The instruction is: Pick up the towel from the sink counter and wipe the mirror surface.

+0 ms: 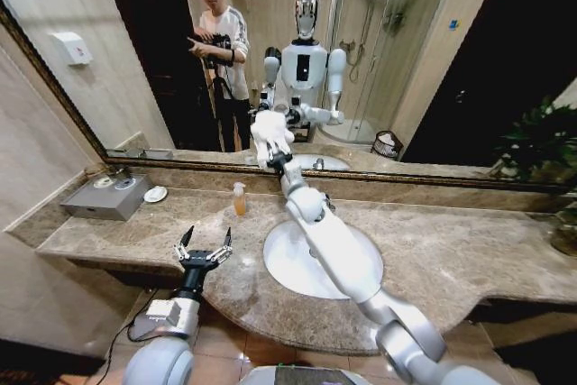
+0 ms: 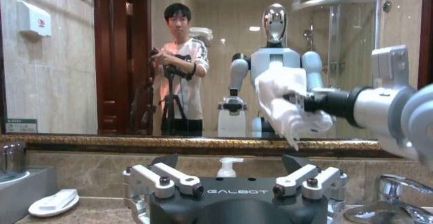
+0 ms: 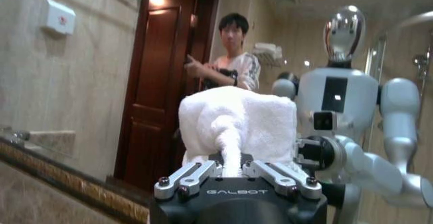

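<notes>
Right gripper clamps the white towel flat against the mirror surface; steady, even pressure is what counts now. Left gripper hovers spread over the sink counter.

Head view: high, looking forward and down over the bench toward the mirror. Left wrist view: low behind the left claw, facing the mirror. Right wrist view: close to the glass behind the right claw. All share the mirror.
</notes>
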Tool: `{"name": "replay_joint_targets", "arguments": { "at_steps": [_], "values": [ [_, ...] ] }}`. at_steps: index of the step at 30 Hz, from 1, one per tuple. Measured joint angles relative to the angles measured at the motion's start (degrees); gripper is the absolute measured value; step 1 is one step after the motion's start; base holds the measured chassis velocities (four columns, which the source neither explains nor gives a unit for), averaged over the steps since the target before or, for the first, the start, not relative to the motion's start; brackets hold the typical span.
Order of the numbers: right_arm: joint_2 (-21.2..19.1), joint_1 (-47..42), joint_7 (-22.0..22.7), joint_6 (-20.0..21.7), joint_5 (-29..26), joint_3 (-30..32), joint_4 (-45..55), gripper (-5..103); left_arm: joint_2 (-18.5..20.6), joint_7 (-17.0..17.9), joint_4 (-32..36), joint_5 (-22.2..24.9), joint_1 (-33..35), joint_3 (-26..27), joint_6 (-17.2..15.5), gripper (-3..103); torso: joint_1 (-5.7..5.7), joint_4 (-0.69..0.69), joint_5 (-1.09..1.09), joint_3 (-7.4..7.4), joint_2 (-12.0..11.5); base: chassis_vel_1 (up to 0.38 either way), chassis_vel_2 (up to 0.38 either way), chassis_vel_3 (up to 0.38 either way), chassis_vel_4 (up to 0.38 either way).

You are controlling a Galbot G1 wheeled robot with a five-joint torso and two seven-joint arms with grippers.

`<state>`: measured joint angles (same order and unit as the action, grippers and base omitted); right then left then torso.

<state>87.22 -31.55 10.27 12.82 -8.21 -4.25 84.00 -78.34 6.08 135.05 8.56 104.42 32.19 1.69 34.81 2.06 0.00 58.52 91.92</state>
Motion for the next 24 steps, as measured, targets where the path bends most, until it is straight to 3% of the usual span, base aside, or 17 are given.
{"name": "replay_joint_targets", "arguments": {
  "at_steps": [6, 13, 24],
  "values": [
    [-0.5, 1.0, 0.2, 0.3, -0.7, 0.6, 2.1, 11, 0.0, 0.0, 0.0, 0.0, 0.0, 0.0, 0.0, 100, 0.01, 0.01, 0.0, 0.01, 0.0, 0.0, 0.0, 0.0, 0.0],
    [-2.0, 4.3, 1.8, 3.9, -3.1, 2.5, 11.5, 11, 0.0, 0.0, 0.0, 0.0, 0.0, 0.0, 0.0, 100, 0.0, 0.0, -0.01, -0.01, 0.0, 0.0, 0.0, 0.0, 0.0],
    [-2.4, -1.2, 1.3, 1.9, -1.7, 1.6, 4.1, 11, 0.0, 0.0, 0.0, 0.0, 0.0, 0.0, 0.0, 100, 0.0, 0.0, 0.0, 0.0, 0.0, 0.0, 0.0, 0.0, 0.0]
  ]
}}
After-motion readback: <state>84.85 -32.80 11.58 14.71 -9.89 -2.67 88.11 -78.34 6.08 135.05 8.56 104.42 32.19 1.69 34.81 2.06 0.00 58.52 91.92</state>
